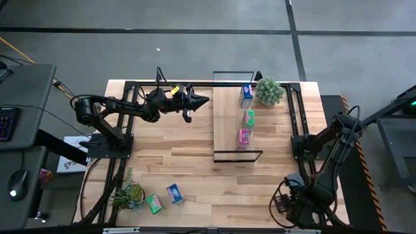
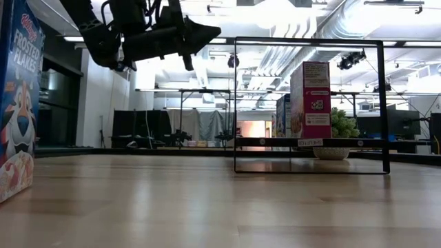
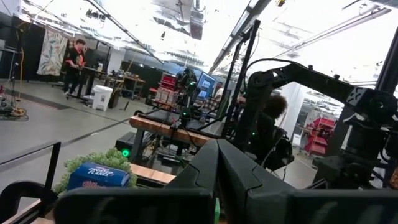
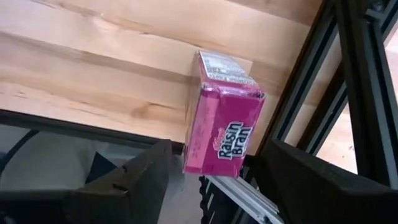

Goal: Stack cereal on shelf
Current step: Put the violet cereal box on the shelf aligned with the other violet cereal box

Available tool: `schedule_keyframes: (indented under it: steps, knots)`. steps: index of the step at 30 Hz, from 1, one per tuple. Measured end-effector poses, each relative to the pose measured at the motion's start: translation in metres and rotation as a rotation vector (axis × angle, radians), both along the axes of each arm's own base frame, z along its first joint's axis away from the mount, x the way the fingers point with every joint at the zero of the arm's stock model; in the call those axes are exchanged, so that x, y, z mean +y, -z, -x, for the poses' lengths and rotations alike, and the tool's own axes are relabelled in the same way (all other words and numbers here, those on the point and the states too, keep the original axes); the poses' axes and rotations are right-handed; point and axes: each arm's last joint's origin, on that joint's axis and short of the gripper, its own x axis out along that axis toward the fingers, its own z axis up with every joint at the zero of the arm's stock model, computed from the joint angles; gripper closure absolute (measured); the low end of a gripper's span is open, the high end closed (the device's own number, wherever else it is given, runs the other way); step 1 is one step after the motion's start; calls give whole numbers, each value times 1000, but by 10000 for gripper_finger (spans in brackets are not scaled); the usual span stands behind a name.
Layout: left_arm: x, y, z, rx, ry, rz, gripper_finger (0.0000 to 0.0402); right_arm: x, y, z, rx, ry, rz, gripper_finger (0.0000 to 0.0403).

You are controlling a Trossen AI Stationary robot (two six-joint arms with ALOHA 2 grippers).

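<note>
The shelf (image 1: 231,123) carries a blue (image 1: 246,95), a green (image 1: 248,118) and a pink cereal box (image 1: 244,138) in a row, each standing on its base. A green (image 1: 153,204) and a blue box (image 1: 174,194) lie on the table at the near left. Another pink box (image 4: 221,134) sits on the tabletop beside a black frame rail. My right gripper (image 4: 214,155) hangs open above it, pointing down, a finger on either side and clear of it. My left gripper (image 1: 198,101) is shut and empty in the air, just left of the shelf's far end.
A potted plant (image 1: 268,91) stands at the shelf's far right end, and another (image 1: 129,195) at the near left by the loose boxes. Black frame rails (image 4: 348,93) run along the table's edges. Bare wood lies between the shelf and the near edge.
</note>
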Motion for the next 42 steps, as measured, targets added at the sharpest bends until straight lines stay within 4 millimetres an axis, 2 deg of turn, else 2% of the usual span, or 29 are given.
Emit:
schedule_keyframes:
  steps: [31, 42]
  knots:
    - [-1, 0, 0, 2, 25, 21, 401, 36, 61, -12, 152, 9, 118, 130]
    - [-1, 0, 0, 1, 26, 24, 402, 34, 64, -11, 161, 8, 162, 130]
